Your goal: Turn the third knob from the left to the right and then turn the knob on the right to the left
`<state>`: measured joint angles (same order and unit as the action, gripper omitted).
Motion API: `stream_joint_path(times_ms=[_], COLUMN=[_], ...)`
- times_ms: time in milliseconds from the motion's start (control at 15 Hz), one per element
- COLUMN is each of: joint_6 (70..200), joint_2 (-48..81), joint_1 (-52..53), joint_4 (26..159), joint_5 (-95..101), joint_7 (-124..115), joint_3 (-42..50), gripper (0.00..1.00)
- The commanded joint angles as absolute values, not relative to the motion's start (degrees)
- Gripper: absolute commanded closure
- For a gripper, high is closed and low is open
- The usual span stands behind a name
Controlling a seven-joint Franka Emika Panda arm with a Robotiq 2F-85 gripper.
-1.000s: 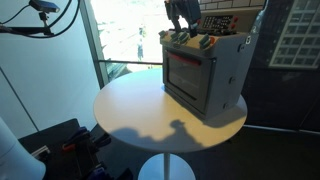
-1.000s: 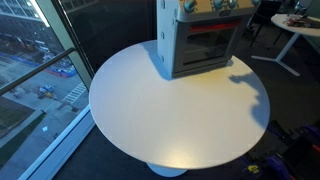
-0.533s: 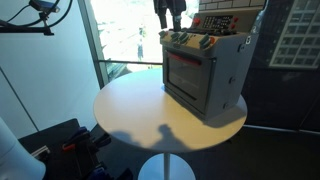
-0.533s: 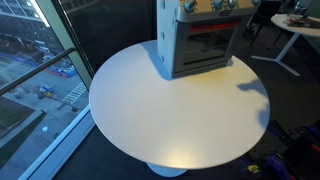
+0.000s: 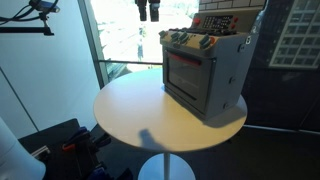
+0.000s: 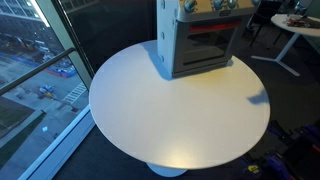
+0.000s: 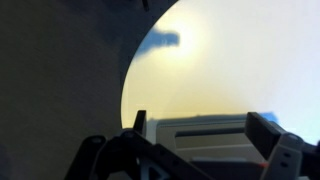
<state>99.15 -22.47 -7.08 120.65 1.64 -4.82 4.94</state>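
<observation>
While the claw [image 5: 149,15], cropped by the top edge, gapes empty, the knobs [image 5: 192,42] blur together.

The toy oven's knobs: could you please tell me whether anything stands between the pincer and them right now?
Nothing visible does. In an exterior view the pincer hangs open in the air, up and off to the side of the toy oven. Only open space lies between it and the knobs along the oven's upper front.

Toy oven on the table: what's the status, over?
Fingers open, empty, high beside the toy oven. No contact with its knobs. Nothing seen in the way on the table.
</observation>
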Motion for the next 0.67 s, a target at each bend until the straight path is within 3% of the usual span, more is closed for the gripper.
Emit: stream_joint_path(times_ms=[0, 600], joint_6=[94.9, 94.5], joint_2=[-25.1, -26.5], joint_1=[-6.3, -6.4], joint_4=[119.8, 120.5], joint_5=[1.2, 1.7], joint_7=[-2.2, -3.1], joint_3=[5.4, 5.0], gripper=[0.00, 0.00])
